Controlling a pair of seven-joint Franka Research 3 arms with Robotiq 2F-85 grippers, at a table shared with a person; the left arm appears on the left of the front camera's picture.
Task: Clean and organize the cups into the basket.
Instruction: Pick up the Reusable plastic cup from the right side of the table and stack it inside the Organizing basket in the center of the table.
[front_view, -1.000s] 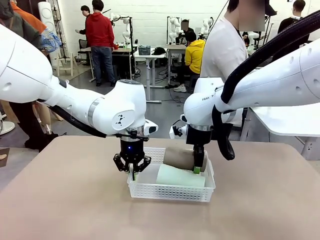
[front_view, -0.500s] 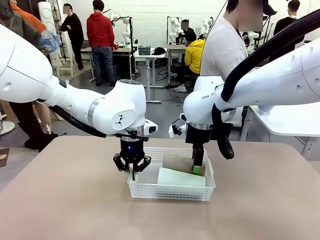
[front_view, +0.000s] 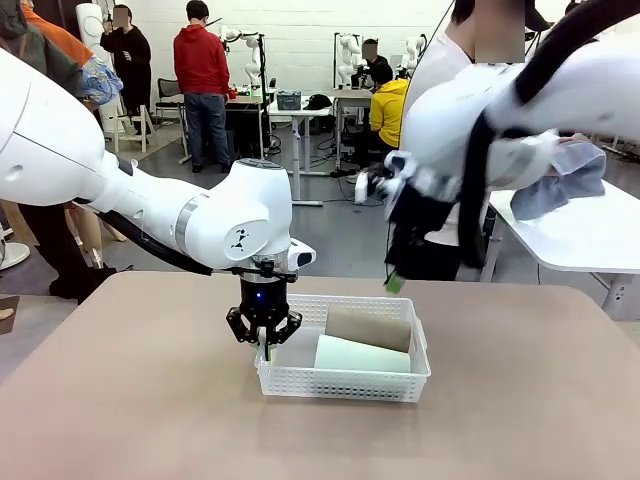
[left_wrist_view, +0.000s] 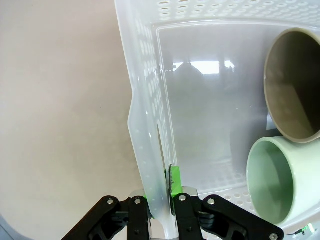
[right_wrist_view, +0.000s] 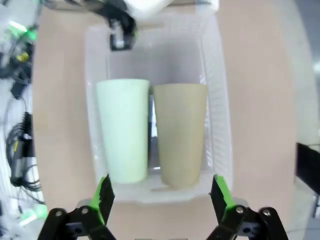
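While the tan surface spans the whole near scene, two white arms fill the space above it. The left arm comes in from the left and bends straight down. The right arm, blurred in the front view, hangs high on the right, well above the surface.

The basket sits on the surface near the middle, a little to the right, with a long wall facing near. Two cups lie on their sides in its right part, just beside each other. The tan-brown cup is on the far side and the mint green cup on the near side, both with their open mouths turned left.

The left hand is clenched on the basket's left wall, which is pinched between its green pads, one inside and one outside. The right hand is released. Its fingers are spread wide with nothing between them, and it hangs above the basket, apart from the basket and from both cups.
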